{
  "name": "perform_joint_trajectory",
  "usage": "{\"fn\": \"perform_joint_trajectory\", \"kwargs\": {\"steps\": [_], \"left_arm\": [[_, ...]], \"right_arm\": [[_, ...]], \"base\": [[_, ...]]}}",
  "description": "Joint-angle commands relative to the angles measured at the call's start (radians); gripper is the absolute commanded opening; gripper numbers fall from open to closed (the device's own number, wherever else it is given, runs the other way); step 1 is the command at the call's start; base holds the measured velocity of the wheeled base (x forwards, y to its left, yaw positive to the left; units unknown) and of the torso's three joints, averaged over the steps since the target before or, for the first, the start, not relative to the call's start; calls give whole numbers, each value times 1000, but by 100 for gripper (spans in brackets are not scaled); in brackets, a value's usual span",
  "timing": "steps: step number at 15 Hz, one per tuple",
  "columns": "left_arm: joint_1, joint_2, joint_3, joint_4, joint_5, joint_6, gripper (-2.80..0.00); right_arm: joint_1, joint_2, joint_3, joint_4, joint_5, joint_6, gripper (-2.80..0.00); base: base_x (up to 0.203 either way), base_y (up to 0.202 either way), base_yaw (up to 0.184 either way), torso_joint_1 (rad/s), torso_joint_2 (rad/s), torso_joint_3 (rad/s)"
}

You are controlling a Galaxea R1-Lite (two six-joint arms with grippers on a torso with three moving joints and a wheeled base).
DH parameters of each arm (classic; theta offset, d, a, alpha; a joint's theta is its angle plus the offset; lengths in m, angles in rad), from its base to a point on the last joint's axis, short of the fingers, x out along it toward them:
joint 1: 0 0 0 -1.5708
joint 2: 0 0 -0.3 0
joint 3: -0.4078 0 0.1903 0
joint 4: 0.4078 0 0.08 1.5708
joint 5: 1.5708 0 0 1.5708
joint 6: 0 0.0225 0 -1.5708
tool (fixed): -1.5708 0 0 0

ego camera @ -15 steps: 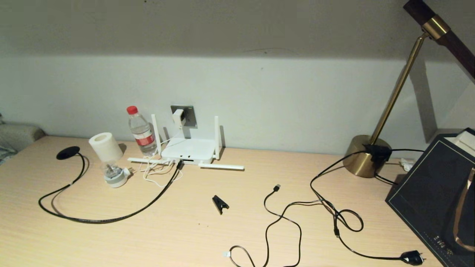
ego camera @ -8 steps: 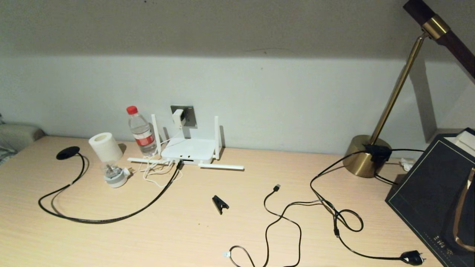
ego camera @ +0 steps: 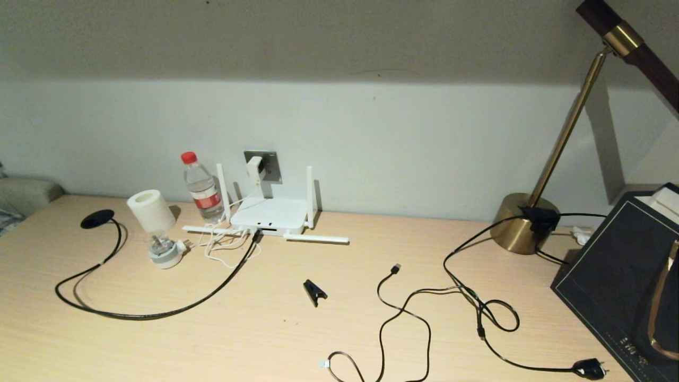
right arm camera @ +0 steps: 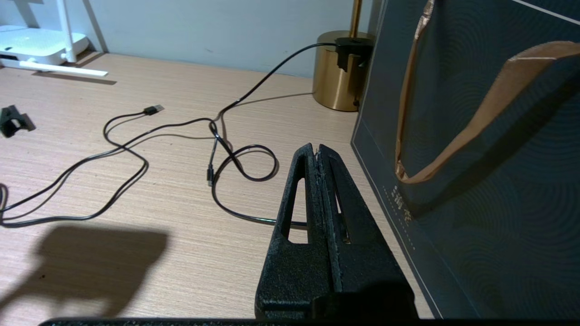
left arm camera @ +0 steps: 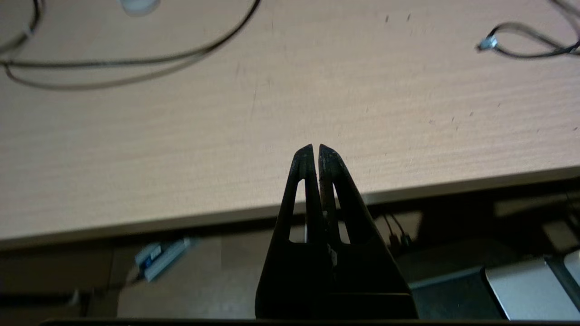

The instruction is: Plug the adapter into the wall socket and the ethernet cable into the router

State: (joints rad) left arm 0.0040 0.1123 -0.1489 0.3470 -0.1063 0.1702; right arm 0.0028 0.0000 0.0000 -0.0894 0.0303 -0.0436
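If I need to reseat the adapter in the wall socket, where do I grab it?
Grip the adapter's white cube body across its two side faces, coming straight from the front above the router. It stands out from the wall socket; its cord hangs below, so avoid that.

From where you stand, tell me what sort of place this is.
Probably a home or hotel-room desk against a wall. A wooden desk carries a brass desk lamp, a router below a wall socket, a water bottle and loose cables, with a dark gift bag at one side.

dim warm light, upper wall shadowed, left wrist view blurred.
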Motion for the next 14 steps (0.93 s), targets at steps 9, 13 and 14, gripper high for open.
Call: {"fn": "perform_joint_trajectory", "kwargs": {"steps": [9,13,14], "left_arm": [[-10,-114,163,-376,75,-82,-280],[-9,-114,163,-381,100,-175,-280],[-10,-113,163,-381,100,-174,-280]], "right_arm": [[0,2,35,-1,-3,2,-280],[0,2,35,-1,-1,1,-280],[0,2,36,0,0,-5,-280]], "base": [[0,0,0,0,0,0],[0,0,0,0,0,0],[0,0,0,0,0,0]]}}
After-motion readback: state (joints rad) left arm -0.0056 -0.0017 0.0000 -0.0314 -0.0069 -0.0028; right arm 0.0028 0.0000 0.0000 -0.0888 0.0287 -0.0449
